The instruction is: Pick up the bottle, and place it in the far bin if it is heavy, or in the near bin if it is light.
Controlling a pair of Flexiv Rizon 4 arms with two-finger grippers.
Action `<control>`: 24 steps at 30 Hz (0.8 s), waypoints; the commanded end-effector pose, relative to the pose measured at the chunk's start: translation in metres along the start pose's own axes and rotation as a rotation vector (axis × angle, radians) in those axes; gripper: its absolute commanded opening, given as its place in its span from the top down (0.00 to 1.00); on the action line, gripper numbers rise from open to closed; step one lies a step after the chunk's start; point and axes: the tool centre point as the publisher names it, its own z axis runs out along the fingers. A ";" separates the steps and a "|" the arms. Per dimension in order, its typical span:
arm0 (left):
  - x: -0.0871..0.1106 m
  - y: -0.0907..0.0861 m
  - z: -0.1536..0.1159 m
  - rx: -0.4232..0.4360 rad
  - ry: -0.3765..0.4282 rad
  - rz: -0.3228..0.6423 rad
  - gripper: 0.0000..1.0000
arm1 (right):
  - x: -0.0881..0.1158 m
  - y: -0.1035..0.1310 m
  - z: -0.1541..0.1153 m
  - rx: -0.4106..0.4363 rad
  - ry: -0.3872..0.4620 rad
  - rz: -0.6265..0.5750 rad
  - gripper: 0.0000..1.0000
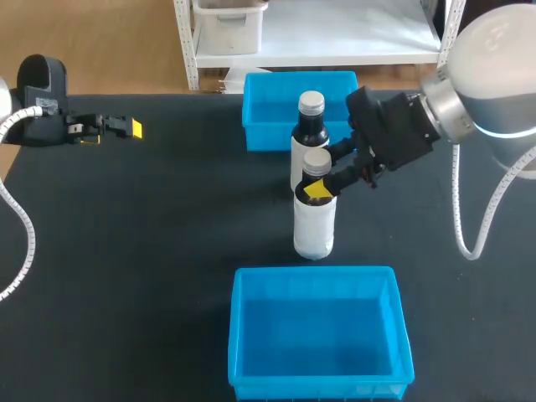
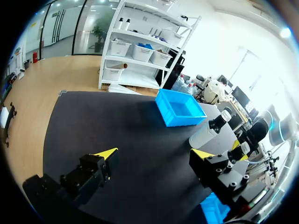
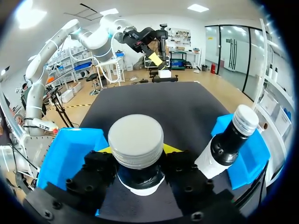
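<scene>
At upper left, the left gripper [image 1: 117, 130] sits with jaws apart; at centre the nearer bottle [image 1: 315, 222] stands upright between far bin [image 1: 260, 138] and near bin [image 1: 318, 274], its neck clamped by the right gripper [image 1: 325, 173] from the right.

So down the middle of the bench [image 1: 126, 251] you've got the far bin [image 1: 268, 117] at the back edge and the near bin [image 1: 239, 335] at the front edge. Two bottles sit upright between them. The back bottle [image 1: 311, 126] is right in front of the far bin, and the front bottle [image 1: 315, 226] is just in front of that one. The right pincer [image 1: 318, 174] comes in from the right and clamps the front bottle's neck from both sides. The left pincer [image 1: 113, 132] is way off at the far left, fingers spread, well apart from everything.
</scene>
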 end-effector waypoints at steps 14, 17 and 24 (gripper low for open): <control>0.000 0.000 0.000 0.000 0.000 0.000 0.00 | -0.007 0.007 -0.007 0.018 -0.016 -0.016 1.00; 0.000 0.000 0.000 0.000 0.000 0.000 0.00 | -0.014 0.009 -0.014 0.028 -0.018 -0.025 1.00; 0.000 0.000 0.000 0.000 0.000 0.000 0.00 | -0.039 0.016 -0.039 0.070 -0.016 -0.051 1.00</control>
